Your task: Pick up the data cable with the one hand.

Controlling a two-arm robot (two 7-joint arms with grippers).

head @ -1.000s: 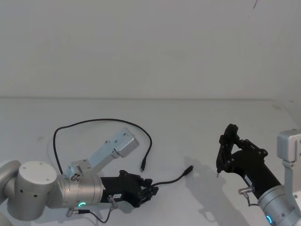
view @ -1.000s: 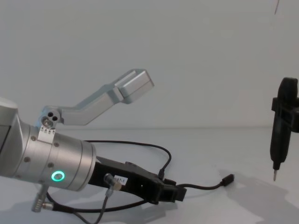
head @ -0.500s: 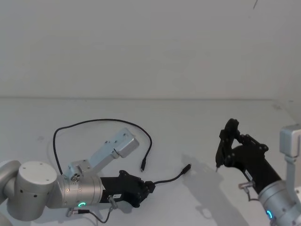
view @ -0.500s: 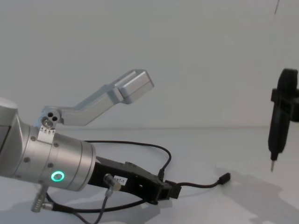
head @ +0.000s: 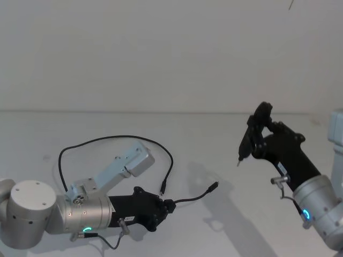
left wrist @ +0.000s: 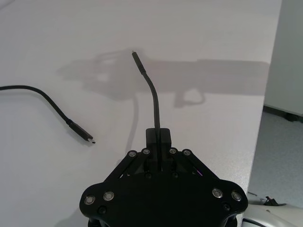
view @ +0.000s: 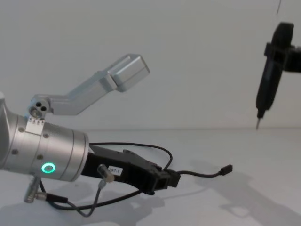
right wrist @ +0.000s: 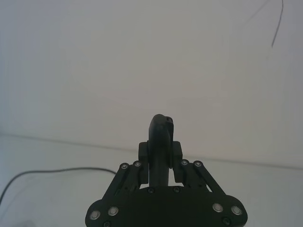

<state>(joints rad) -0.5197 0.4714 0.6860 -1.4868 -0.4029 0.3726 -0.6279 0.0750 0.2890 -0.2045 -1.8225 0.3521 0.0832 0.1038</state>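
My right arm has swung up since a second ago, and the pointed black stylus (head: 245, 145) it carries now hangs well above the bench (head: 214, 134). My left arm has also drawn back a little and taken the free end of the cord with it.

The left tool (head: 167, 205) is low over the bench on my left, clamped tight on the data cable (head: 123, 136) a little way back from one plug. From the left wrist view the cord stands straight out from between the closed fingers (left wrist: 157, 137) and curves slightly near its tip. From the head view that short held stretch runs from the tool toward my right and slightly forward. From the chest view it runs nearly level, with the plug off the bench and a shadow beneath it.

The rest of the cable lies on the bench in one wide loop. It runs out behind my left arm, arcs across the far side and comes back. Its other plug rests just beside the left tool, long axis pointing roughly back toward me.

The right tool (head: 260, 140) is up on my right, closed on the stylus, which is tilted with its tip pointing down and toward my left, well apart from the cable.
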